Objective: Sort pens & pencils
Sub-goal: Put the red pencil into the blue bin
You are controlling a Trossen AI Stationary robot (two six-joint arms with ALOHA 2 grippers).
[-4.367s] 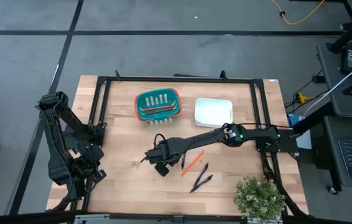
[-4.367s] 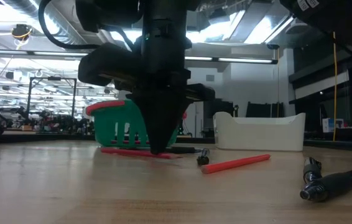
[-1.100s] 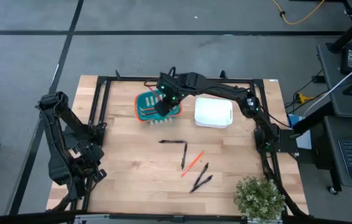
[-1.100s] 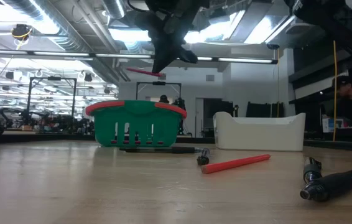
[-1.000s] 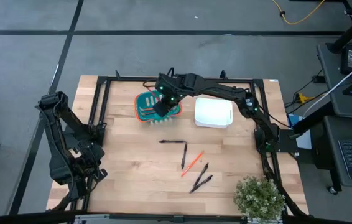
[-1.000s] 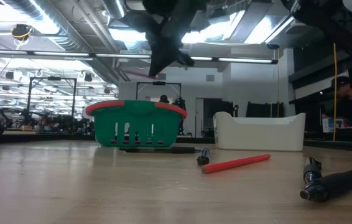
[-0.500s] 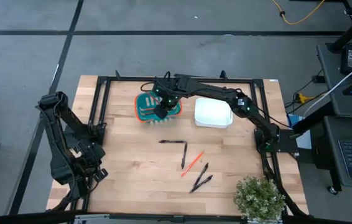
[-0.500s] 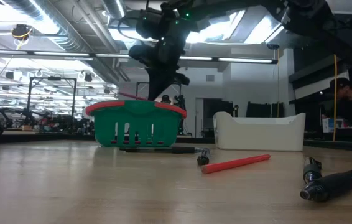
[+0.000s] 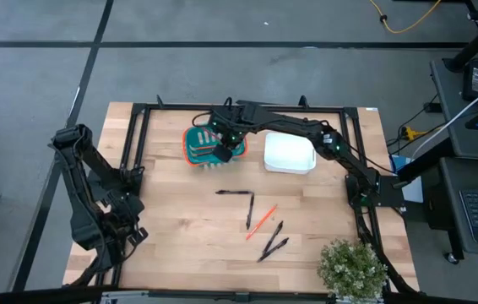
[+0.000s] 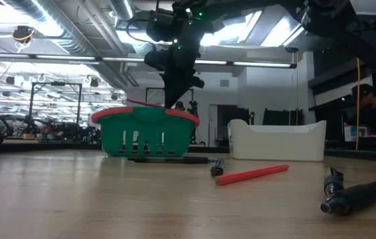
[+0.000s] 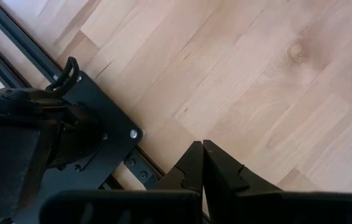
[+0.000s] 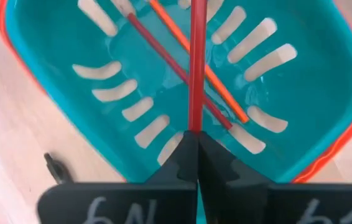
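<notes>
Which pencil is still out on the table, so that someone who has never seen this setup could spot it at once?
Start at the teal basket at the table's far edge, where the right gripper holds a pencil over it. Come toward the near edge to the loose cluster of black pens. The pencil still out is the one thin red-orange stick lying slantwise among them.

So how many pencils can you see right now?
4. Two lie side by side in the basket: one darker red, one orange. One is held over it by the right gripper. One lies on the table among the pens.
</notes>
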